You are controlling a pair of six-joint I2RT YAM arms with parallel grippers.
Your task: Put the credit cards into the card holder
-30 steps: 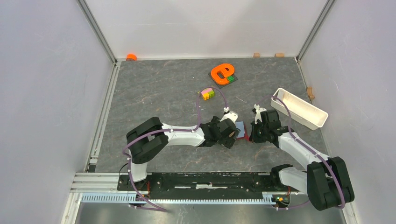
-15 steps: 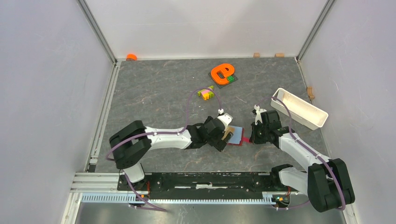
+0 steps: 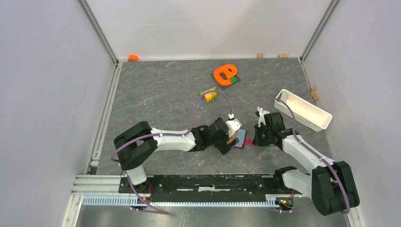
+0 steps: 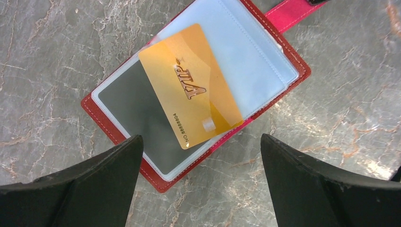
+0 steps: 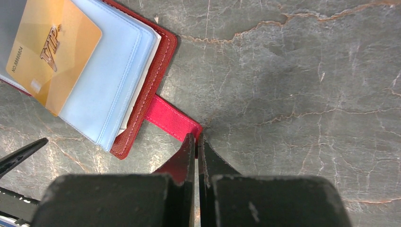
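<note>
**Gold card on the open card holder**

The card holder [image 4: 127,101] lies open just right of centre in the overhead view, a gold credit card [image 4: 189,85] slanted across its clear pockets. The left gripper [image 4: 199,141] hangs above it, spread wide and grasping nothing. The right gripper [image 5: 196,142] is clenched, its tips at the end of the red snap tab [image 5: 172,120]. Toy bricks [image 3: 211,96] and an orange letter shape [image 3: 224,73] sit higher up, a white tray [image 3: 302,109] to the right. The table [image 3: 156,94] is grey and marbled, between pale walls [image 3: 47,71].

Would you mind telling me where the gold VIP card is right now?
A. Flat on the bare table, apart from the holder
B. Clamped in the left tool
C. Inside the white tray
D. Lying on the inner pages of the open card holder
D: the gold card lies slantwise on the pages of the open card holder, and nothing grips it.
</note>
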